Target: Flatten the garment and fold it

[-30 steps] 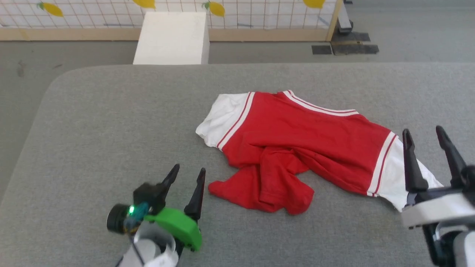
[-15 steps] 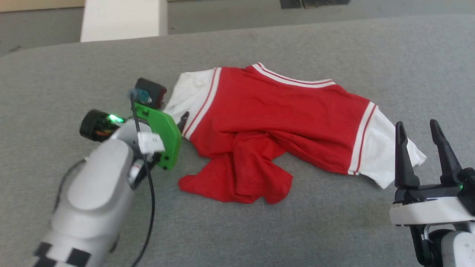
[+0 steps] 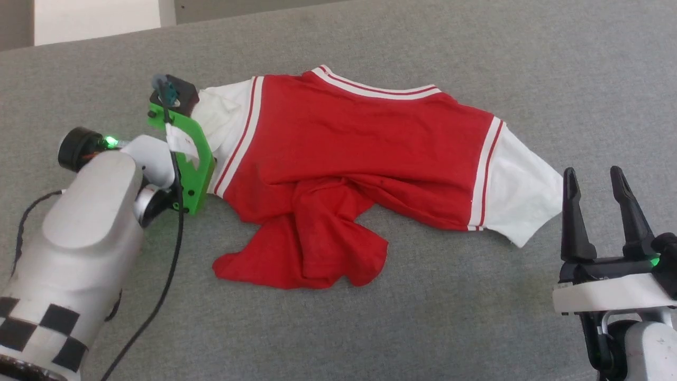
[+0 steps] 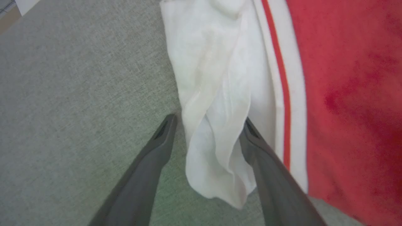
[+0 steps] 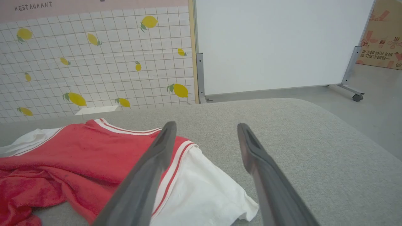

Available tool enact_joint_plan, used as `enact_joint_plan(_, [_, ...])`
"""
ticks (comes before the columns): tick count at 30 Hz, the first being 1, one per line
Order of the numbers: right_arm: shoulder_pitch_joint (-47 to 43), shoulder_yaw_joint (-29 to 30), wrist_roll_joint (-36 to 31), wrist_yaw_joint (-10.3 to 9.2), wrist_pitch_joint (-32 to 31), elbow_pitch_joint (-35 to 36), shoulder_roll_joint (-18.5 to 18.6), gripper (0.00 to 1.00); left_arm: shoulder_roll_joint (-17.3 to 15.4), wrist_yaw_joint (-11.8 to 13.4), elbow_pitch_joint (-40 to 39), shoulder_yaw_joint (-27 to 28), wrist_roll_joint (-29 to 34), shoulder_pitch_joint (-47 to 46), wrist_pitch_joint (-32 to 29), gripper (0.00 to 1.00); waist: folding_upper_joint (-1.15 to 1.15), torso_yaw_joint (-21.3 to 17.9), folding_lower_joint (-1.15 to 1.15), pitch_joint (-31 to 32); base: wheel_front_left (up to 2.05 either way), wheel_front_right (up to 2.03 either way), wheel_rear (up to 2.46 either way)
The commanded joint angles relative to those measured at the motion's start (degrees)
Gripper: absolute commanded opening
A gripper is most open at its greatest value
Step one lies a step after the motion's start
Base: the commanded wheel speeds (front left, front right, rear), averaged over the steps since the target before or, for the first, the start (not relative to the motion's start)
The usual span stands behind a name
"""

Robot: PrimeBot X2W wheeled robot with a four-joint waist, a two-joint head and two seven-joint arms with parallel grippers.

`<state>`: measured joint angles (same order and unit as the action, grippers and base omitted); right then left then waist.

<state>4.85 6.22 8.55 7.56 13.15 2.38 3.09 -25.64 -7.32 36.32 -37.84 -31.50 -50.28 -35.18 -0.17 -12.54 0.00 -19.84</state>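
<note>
Head view: the garment (image 3: 365, 137) lies rumpled on the grey table (image 3: 476, 328), reaching from the left jaws to just short of the right jaws, which stand spread and empty.

Left wrist view: the left jaws are parted, straddling one white sleeve (image 4: 216, 94), with nothing pinched yet (I judge the tips should sink to the table before closing).

Right wrist view: the other sleeve (image 5: 201, 185) lies below and between those jaws.

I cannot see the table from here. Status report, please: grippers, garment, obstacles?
Left gripper open, astride white sleeve. Right gripper open, near other sleeve. Garment bunched, not flat. No obstacle seen.
</note>
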Motion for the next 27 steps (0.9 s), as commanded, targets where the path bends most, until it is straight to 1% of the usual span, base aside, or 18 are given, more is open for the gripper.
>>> enact_joint_plan(1, [1.4, -0.1, 0.4, -0.08, 0.6, -0.4, -0.2, 1.00, -0.1, -0.2, 1.5, -0.5, -1.5, -0.1, -0.9, 0.77, 0.17, -0.2, 0.00, -0.7, 0.00, 0.00, 0.00])
enact_joint_plan(2, [1.5, -0.1, 0.4, -0.08, 0.6, -0.5, -0.2, 1.00, 0.0, -0.2, 1.9, -0.4, -2.2, -0.3, -1.0, 0.09, 0.17, -0.1, 0.00, -0.8, 0.00, 0.00, 0.00])
enact_joint_plan(3, [1.6, -0.2, 0.5, -0.08, 0.7, -0.7, -0.2, 1.00, 0.1, -0.2, 2.1, -0.3, -3.0, -0.4, -0.6, 0.00, 0.17, 0.1, 0.00, -0.8, 0.00, 0.00, 0.00])
enact_joint_plan(4, [1.7, -0.2, 0.5, -0.08, 0.7, -0.9, -0.2, 1.00, 0.1, -0.2, 1.7, -0.7, -3.4, -0.5, 0.3, 0.00, 0.17, 0.3, 0.00, -0.8, 0.00, 0.00, 0.00])
enact_joint_plan(7, [1.7, 0.0, 0.1, -0.08, 0.8, -1.6, -0.2, 1.00, -0.6, -0.2, 0.3, -1.4, -4.0, -0.4, 5.6, 0.00, 0.17, 1.5, 0.00, 0.0, 0.00, 0.00, 0.00])
enact_joint_plan(10, [1.4, 0.3, -0.5, -0.08, 0.6, -2.2, -0.2, 1.00, -0.4, -0.1, 0.1, 0.7, -6.3, 1.1, 10.1, 0.00, 0.17, 3.0, 0.00, 1.5, 0.00, 0.00, 0.00])
enact_joint_plan(14, [0.8, 0.6, -1.1, -0.08, -0.2, -2.4, -0.2, 1.00, -0.1, 1.2, -0.6, 4.3, -9.5, 4.7, 15.8, 0.00, 0.17, 5.5, 0.00, 4.0, 0.00, 0.00, 0.00])
enact_joint_plan(16, [0.2, 0.6, -1.4, -0.08, -0.9, -2.4, -0.2, 1.00, 0.0, 2.2, -1.4, 5.8, -11.0, 7.2, 18.0, 0.00, 0.17, 6.8, 0.00, 5.3, 0.00, 0.00, 0.00])
enact_joint_plan(19, [-0.9, 0.6, -2.3, -0.08, -2.2, -2.4, -0.2, 1.00, 0.1, 4.6, -2.8, 7.7, -12.7, 11.8, 20.8, 0.00, 0.17, 8.7, 0.00, 7.2, 0.00, 0.00, 0.00])
enact_joint_plan(27, [-3.1, 0.5, -2.4, -0.08, -4.6, -1.7, -0.2, 1.00, 1.5, 9.3, -8.3, 9.9, -16.9, 26.2, 24.6, 0.00, 0.17, 11.4, 0.00, 10.7, 0.00, 0.00, 0.00])
